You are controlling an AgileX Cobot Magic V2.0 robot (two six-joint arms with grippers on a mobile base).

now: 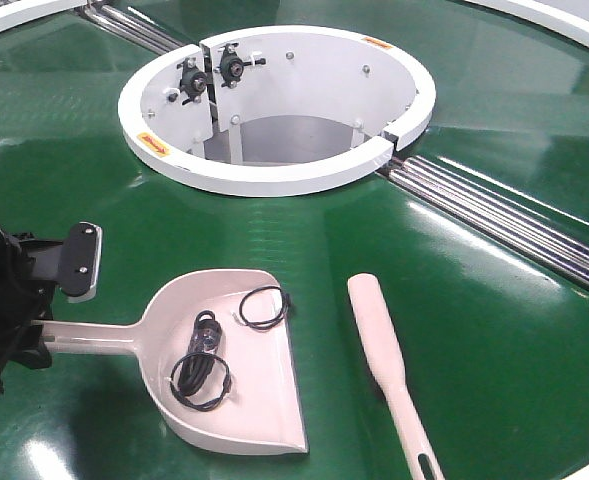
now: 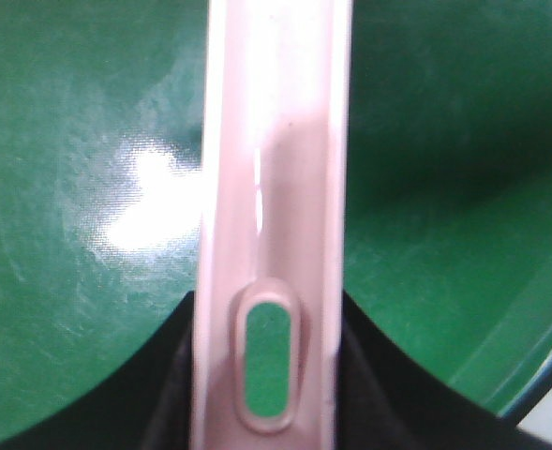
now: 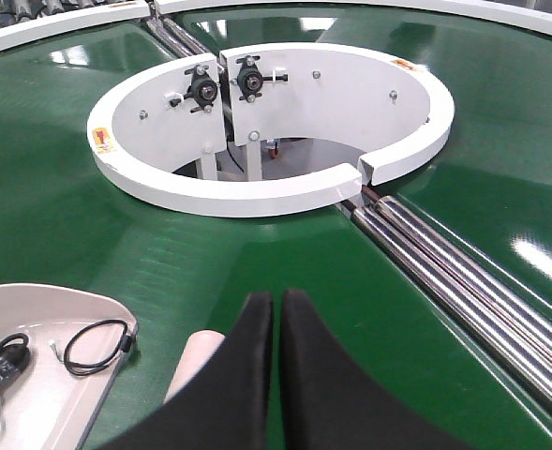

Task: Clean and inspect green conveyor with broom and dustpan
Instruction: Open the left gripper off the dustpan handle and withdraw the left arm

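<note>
Mostly done, judging by cables (image 1: 202,365) gathered in the dustpan (image 1: 254,395) near left, handle clamped by left gripper (image 2: 266,412); broom (image 1: 389,362) loose on the green conveyor (image 1: 474,300) beneath closed, empty right gripper (image 3: 276,314); inspection left.

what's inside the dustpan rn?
The dustpan holds a thin black cable loop and a coiled black cord with a small dark piece attached. Nothing else visible; no part of the pan is covered.

front overhead, left wrist close – right wrist wide
</note>
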